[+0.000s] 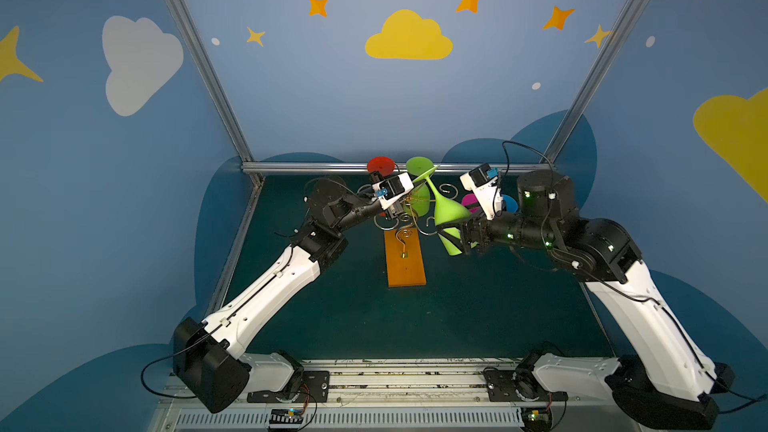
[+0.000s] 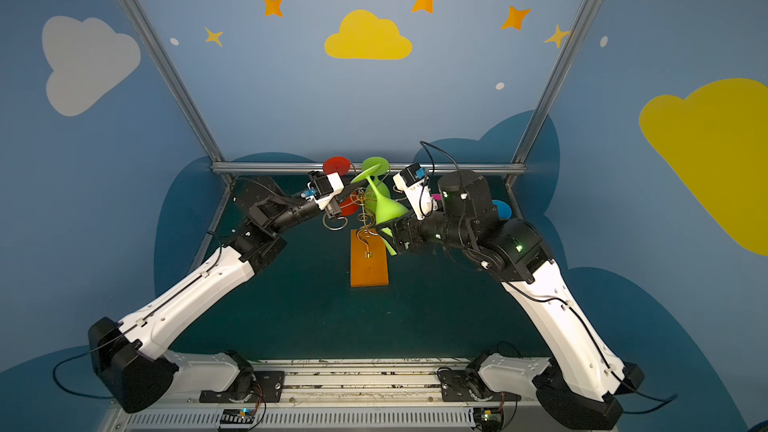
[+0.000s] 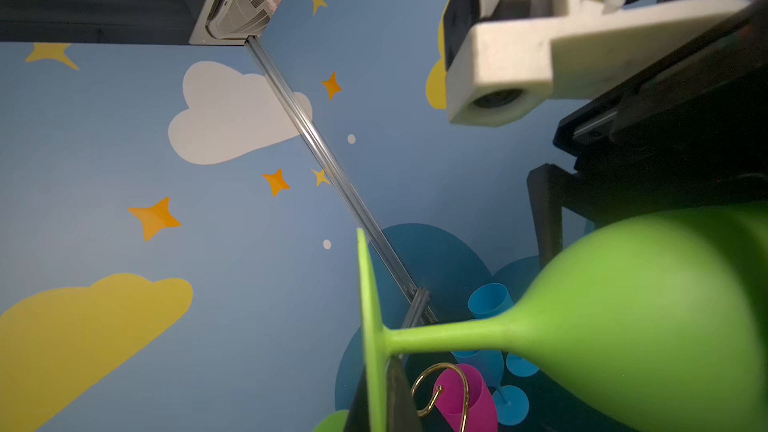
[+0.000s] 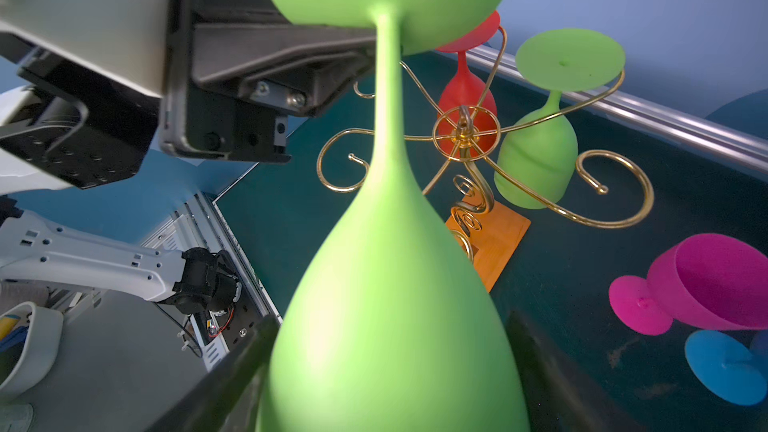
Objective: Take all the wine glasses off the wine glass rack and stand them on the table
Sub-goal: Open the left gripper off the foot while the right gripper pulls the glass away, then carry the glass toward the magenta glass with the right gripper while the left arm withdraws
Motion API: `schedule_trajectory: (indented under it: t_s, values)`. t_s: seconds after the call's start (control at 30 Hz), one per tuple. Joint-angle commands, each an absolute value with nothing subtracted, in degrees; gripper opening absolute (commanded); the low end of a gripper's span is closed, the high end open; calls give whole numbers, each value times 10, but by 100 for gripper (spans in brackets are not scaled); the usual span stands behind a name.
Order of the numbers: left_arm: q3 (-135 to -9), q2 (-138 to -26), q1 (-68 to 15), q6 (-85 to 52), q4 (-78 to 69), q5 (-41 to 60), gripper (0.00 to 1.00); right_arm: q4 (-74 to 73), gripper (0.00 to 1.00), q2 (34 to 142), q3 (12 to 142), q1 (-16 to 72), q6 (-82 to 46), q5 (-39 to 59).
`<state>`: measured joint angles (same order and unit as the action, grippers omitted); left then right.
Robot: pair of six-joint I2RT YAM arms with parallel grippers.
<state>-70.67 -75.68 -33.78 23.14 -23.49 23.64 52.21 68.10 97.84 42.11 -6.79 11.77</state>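
Closest up, the bowl of the green wine glass (image 4: pixel 390 305) fills the lower middle of the right wrist view. It sits between the right fingers (image 4: pixel 224 380), and I cannot tell whether they press on it or stand slack around it. Higher in that frame, the left fingers (image 4: pixel 291 47) are clenched on its foot. At lower right, a pink glass (image 4: pixel 715 280) and a blue glass (image 4: pixel 723 367) lie on the table (image 4: pixel 561 284). Behind the stem stands the wine glass rack (image 4: pixel 498 243), with a second green glass (image 4: pixel 538 164) and a red glass (image 4: pixel 467 93) hanging upside down from its scrolls.

By my reckoning the main step is done. The held glass looks clear of every scroll and slants in the air just right of the rack's post in both top views. What is left seems to be setting it down.

The wrist views show the stem free of the wire and the left grip on the foot. The top views give the tilt but hide how the right fingers meet the bowl. The left wrist view shows the foot edge-on, low in the frame, and just one scroll.
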Motion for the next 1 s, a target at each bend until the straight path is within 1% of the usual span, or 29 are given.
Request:
schedule_trajectory:
  t_s: [0.0, 0.17, 0.27, 0.3, 0.4, 0.5, 0.63, 0.67, 0.87, 0.97]
  values:
    - [-689, -727, -339, 123, -284, 171, 3, 436, 86, 631, 938, 420, -63, 133]
    - [-673, -717, -339, 32, -272, 143, 3, 355, 87, 566, 889, 398, -80, 141]
    - [-663, -711, -339, 0, -278, 138, 3, 340, 87, 525, 865, 387, -86, 134]
    - [-661, -709, -338, -8, -276, 119, 3, 340, 87, 513, 858, 385, -88, 126]
    - [-664, -707, -338, -27, -268, 119, 3, 338, 86, 474, 829, 380, -95, 98]
    - [-662, -705, -338, -36, -270, 130, 3, 342, 80, 454, 812, 379, -101, 75]
    - [-659, -706, -338, -42, -269, 130, 3, 339, 73, 459, 805, 378, -107, 60]
    - [-659, -706, -337, -43, -269, 143, 3, 336, 71, 464, 807, 378, -107, 59]
    - [-652, -702, -338, -47, -270, 166, 3, 317, 66, 511, 833, 377, -99, 40]
    - [-649, -701, -337, -48, -269, 173, 3, 305, 59, 532, 846, 375, -97, 44]
